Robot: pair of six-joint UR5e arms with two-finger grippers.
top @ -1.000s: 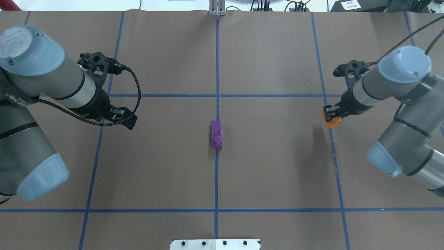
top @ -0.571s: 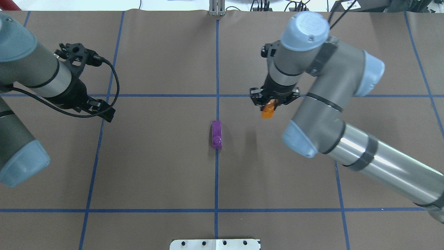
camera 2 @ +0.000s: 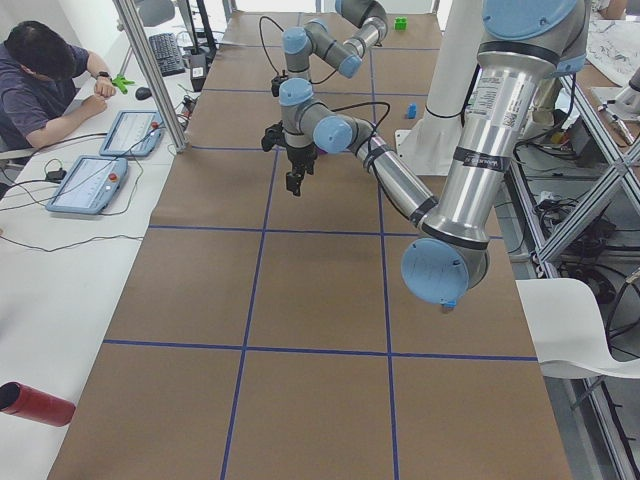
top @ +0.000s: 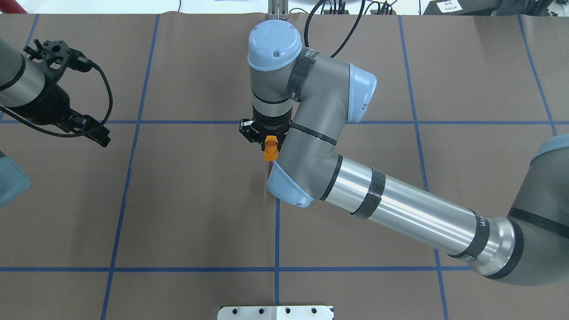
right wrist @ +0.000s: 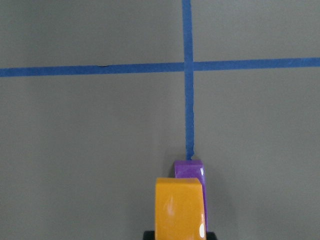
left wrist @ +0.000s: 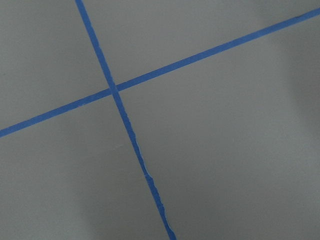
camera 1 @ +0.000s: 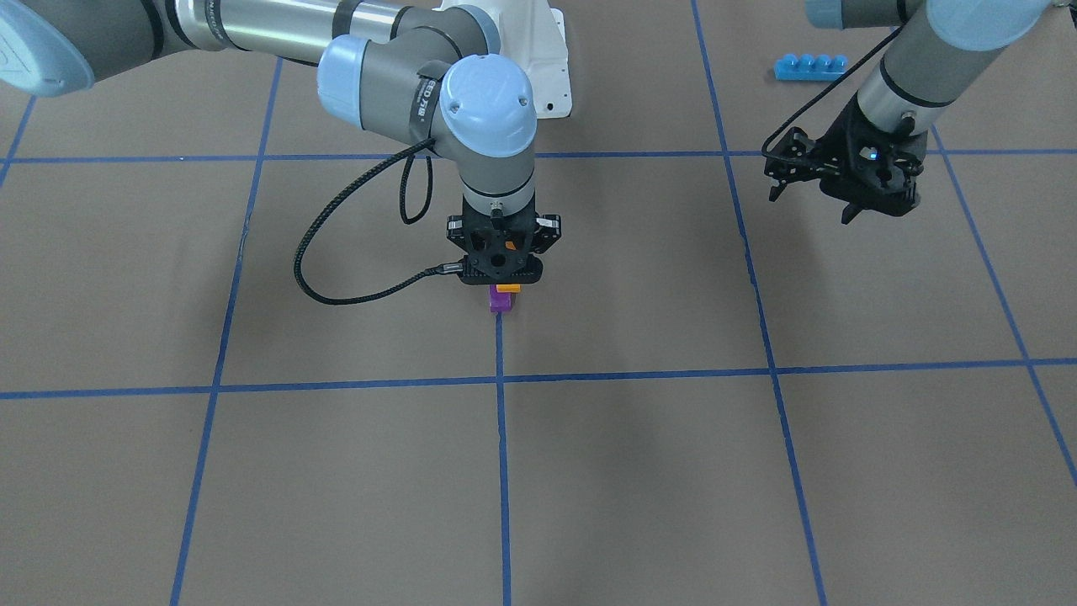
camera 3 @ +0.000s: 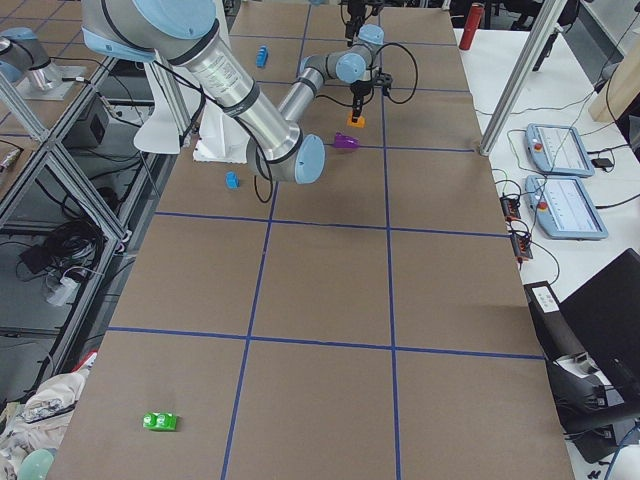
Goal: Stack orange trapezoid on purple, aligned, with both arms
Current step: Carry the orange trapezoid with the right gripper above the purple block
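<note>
My right gripper (top: 268, 141) is shut on the orange trapezoid (top: 270, 148) and holds it at the table's centre, right over the purple brick. In the front view the orange trapezoid (camera 1: 506, 288) is just above the purple brick (camera 1: 500, 302) and a little to one side. In the right wrist view the orange trapezoid (right wrist: 180, 207) covers most of the purple brick (right wrist: 192, 169), which lies on the blue centre line. I cannot tell whether they touch. In the overhead view my right arm hides the purple brick. My left gripper (top: 95, 131) is open and empty at the far left.
A long blue four-stud brick (camera 1: 810, 66) lies near the robot's base on my left side. A small blue brick (camera 3: 232, 180) and a green brick (camera 3: 159, 421) lie far from the centre. A metal plate (top: 275, 312) sits at the near table edge.
My right arm has swung from the right side to the centre, carrying the orange trapezoid over the purple brick. My left arm has drawn back to the left.
</note>
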